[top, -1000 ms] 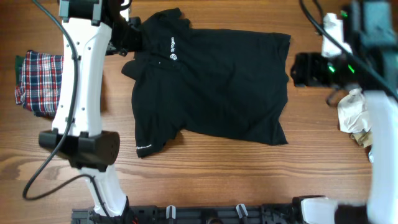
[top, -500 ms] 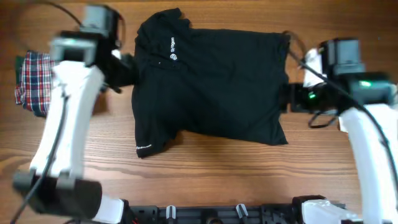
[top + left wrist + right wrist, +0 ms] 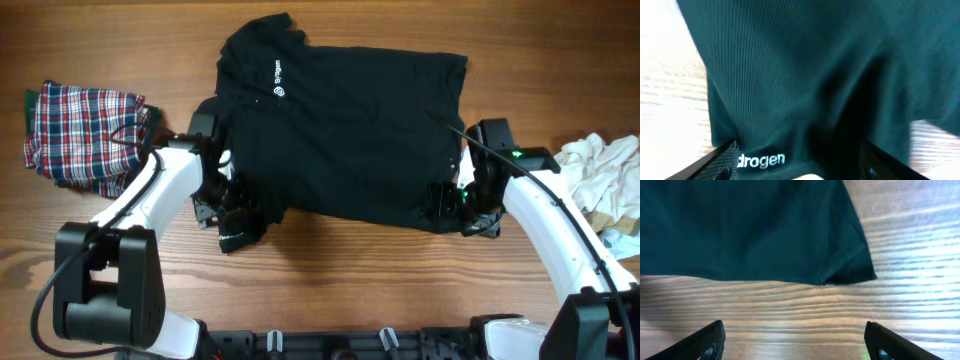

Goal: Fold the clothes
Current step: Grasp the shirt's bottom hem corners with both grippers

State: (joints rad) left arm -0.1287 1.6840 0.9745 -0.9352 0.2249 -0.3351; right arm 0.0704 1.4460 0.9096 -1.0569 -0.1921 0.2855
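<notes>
Wooden table (image 3: pixel 330 275), black polo shirt (image 3: pixel 350 130) spread flat on it, left gripper (image 3: pixel 228 203) fingers wide over shirt's sleeve hem, right gripper (image 3: pixel 446 204) fingers wide at shirt's hem corner, plaid garment (image 3: pixel 80 135) beside shirt's collar end.

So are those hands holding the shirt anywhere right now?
No, nothing is held. Both hands are open: the left hand straddles the sleeve, the right hand sits short of a shirt corner.

White links and blk joints are seen on L arm (image 3: pixel 150 195) and R arm (image 3: pixel 548 215). A blk cable (image 3: pixel 45 292) is looped at 7 o'clock. A green LED (image 3: pixel 517 154) is lit at 3 o'clock. Fingers (image 3: pixel 707 342) are blk.
</notes>
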